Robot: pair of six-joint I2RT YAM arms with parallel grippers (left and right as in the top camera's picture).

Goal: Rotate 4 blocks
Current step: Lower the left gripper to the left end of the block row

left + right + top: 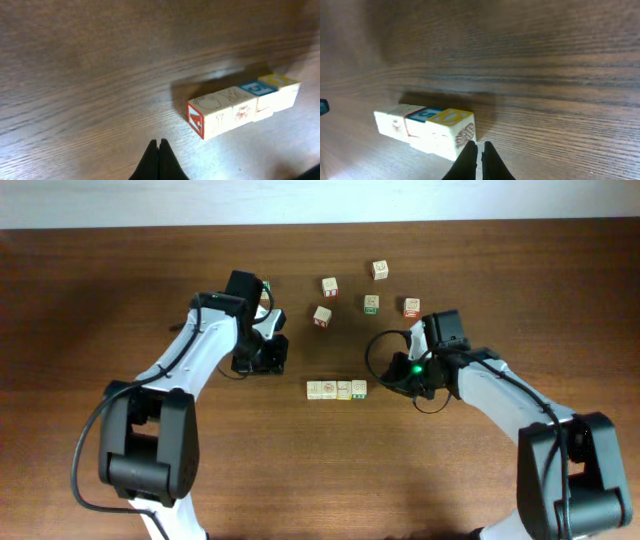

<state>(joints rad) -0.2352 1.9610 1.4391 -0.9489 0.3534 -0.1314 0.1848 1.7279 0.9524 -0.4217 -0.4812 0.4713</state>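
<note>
The blocks (337,389) lie side by side in a short row at the table's middle. In the left wrist view the row (240,107) shows a red-marked end face (196,120), pale tops, then a blue top and a yellow top. From the right wrist the yellow-topped block (454,125) is nearest, with a blue-topped one behind it. My left gripper (278,360) is left of the row and apart from it, its fingertips (159,144) pressed together on nothing. My right gripper (393,383) is just right of the row, shut and empty (480,146), next to the yellow-topped block's corner.
Several loose letter cubes lie behind the row, among them one at the back (380,270), one red-printed (411,307) near my right arm, and one (322,316) closer to the left arm. The table's far edge (320,225) runs along the top.
</note>
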